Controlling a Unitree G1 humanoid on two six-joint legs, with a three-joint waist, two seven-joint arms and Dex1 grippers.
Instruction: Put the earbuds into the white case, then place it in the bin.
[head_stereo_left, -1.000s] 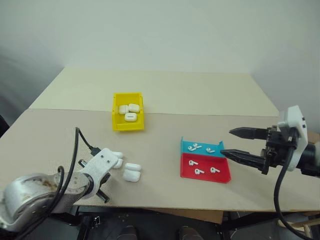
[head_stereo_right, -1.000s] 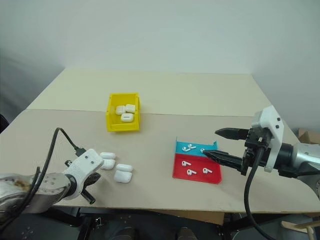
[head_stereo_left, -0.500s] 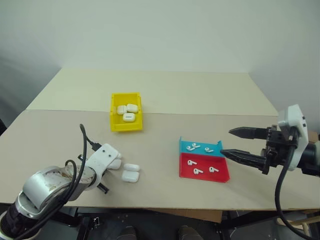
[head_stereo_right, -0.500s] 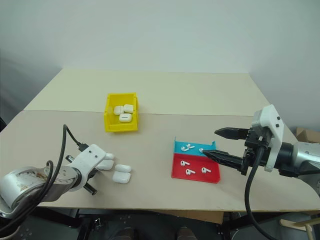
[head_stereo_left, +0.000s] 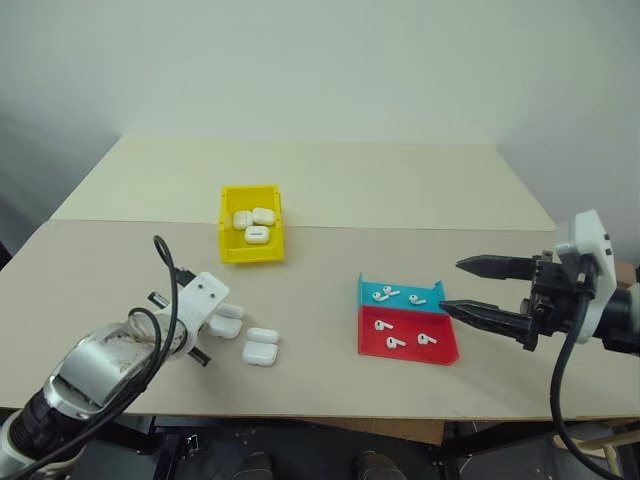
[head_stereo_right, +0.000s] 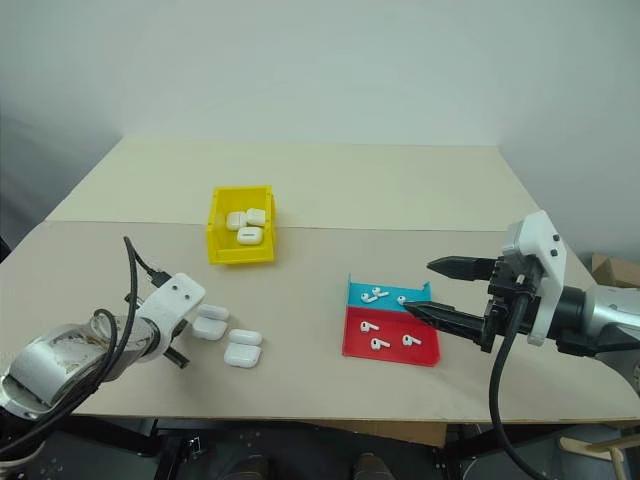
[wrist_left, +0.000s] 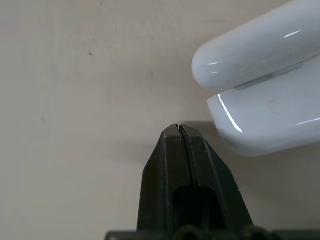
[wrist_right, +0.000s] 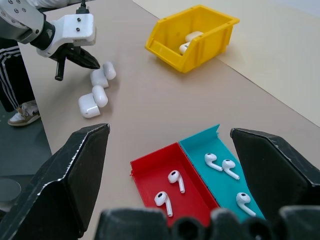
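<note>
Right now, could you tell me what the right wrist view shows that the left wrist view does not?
Right wrist view: the yellow bin with cases inside, the red tray and teal tray holding earbuds, and the open right gripper. Left wrist view: a close look at the left gripper, its tips shut, just beside one open white case. Shared: the left gripper, that loose white case and the tan table.

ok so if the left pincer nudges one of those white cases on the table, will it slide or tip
Probably slide: the case looks glossy with rounded edges and lies flat on the smooth table. Likely light, so the shut left pincer could spin it sideways.
</note>
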